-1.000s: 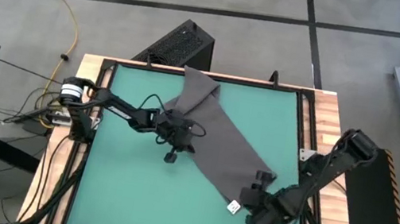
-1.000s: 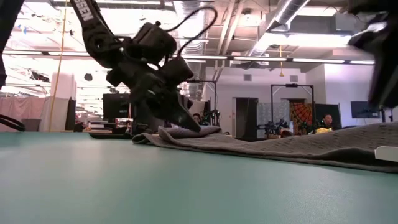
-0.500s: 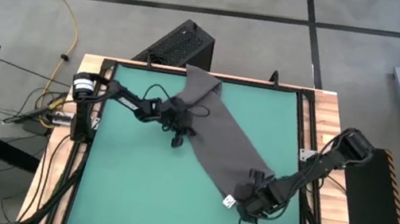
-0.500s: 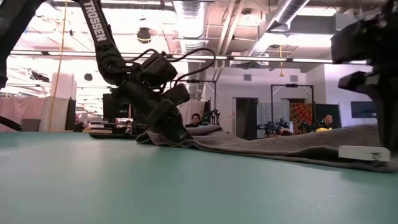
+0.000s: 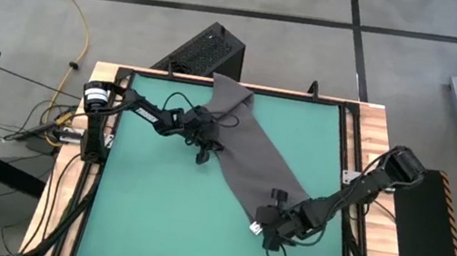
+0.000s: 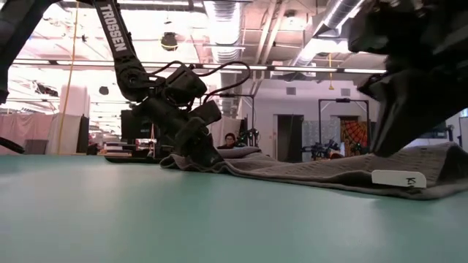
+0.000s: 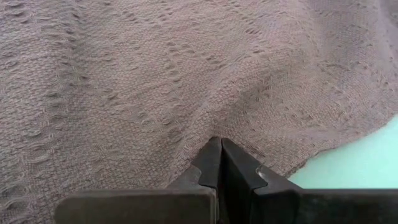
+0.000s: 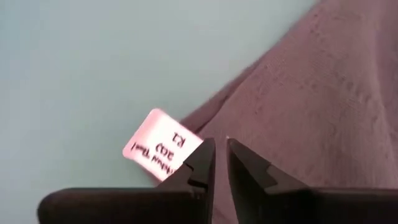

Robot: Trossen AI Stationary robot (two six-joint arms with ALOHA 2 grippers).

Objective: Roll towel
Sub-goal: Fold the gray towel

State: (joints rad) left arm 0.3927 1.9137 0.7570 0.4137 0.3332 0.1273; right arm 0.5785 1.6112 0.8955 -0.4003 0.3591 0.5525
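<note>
**Clerk:** Surroundings first?

**Keeper:** Bench (image 5: 132, 214), green mat top, wooden border, black frame rail. Behind its far edge, a black perforated box (image 5: 207, 51) on the concrete floor; a yellow cable (image 5: 81, 13) trails past the far left corner. A black panel stands off the right edge. In the low view, a workshop room with ceiling lights and distant screens lies beyond. Nothing lies on the mat besides the cloth and the arms.

**Clerk:** The item?

**Keeper:** The towel (image 5: 252, 155), dark grey, coarse woven pile, lying as a long diagonal band from the middle of the far edge toward the near right corner. Its far end laps over the far rail. A small white printed tag (image 8: 160, 145) sticks out at the near end, flat on the mat.

**Clerk:** The arms?

**Keeper:** Left pincer (image 5: 204, 147), on the band's left edge toward the far end, fingers pressed shut with cloth bunched at their tips. Right pincer (image 5: 268, 229), at the near end just beside the tag, fingers nearly together with a thin gap, tips raised above the mat at the cloth edge; whether cloth is pinched between them I cannot tell.

**Clerk:** Changes since a second ago?

**Keeper:** The near end and tag have shifted leftward and farther from the near right corner, the right pincer with them. The left pincer has moved slightly toward the far edge, and the band still lies about as wide and flat.
</note>
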